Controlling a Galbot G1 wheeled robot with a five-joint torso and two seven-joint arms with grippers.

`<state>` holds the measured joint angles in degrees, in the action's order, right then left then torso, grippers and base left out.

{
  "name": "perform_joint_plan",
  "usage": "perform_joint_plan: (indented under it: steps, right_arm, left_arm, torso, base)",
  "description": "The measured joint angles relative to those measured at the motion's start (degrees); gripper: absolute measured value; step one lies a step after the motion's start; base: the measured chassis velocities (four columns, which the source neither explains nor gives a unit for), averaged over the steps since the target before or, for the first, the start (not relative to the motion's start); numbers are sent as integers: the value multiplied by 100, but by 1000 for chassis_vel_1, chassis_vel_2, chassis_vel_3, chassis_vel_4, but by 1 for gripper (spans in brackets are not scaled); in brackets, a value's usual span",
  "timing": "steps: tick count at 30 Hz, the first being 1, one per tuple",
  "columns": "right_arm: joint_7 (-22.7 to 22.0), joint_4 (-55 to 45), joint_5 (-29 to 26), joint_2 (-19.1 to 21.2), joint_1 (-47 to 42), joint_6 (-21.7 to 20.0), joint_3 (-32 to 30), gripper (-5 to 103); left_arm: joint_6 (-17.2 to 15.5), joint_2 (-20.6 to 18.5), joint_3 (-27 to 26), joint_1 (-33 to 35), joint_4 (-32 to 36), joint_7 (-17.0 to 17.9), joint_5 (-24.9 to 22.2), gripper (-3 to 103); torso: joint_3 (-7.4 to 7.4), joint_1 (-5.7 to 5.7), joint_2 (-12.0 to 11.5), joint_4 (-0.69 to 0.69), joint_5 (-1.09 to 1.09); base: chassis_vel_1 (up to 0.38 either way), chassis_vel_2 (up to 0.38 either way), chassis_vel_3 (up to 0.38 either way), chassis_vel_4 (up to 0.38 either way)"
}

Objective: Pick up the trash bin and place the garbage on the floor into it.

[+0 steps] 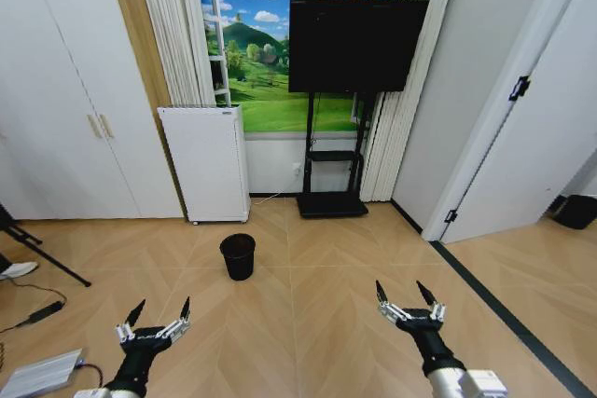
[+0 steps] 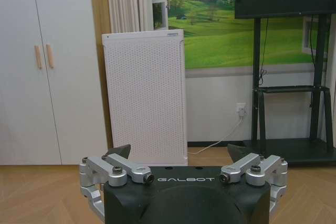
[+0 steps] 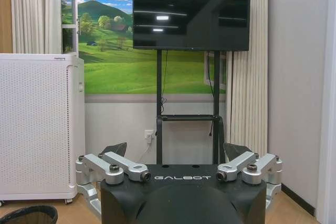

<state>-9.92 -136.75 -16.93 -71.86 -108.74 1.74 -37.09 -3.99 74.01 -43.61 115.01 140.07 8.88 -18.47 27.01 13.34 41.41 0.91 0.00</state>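
Observation:
The trash bin (image 1: 238, 255), a small round black mesh basket, stands upright on the floor (image 1: 308, 314) in the middle of the room; its rim (image 3: 29, 214) peeks into the right wrist view. My left gripper (image 1: 159, 309) hovers low at the front left, open and holding nothing, short of the bin. My right gripper (image 1: 407, 291) hangs at the front right, also open with nothing in it. Both point toward the far wall. The left gripper (image 2: 178, 150) and the right gripper (image 3: 176, 148) show spread fingers from their wrist cameras. The garbage is out of view.
A white perforated appliance (image 1: 205, 163) stands against the far wall behind the bin. A TV on a black stand (image 1: 354, 53) is to its right. White cupboards (image 1: 65, 90) line the left; cables and a tripod leg (image 1: 42, 263) lie at the left. A dark container (image 1: 576, 211) sits far right.

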Motion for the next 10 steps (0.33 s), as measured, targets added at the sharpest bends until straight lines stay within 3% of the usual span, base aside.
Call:
perform_joint_plan:
  steps: [10]
  right_arm:
    - [0, 0, 0, 0, 0, 0, 0, 100]
  left_arm:
    - [0, 0, 0, 0, 0, 0, 0, 100]
  torso:
    - [0, 0, 0, 0, 0]
  base:
    - [0, 0, 0, 0]
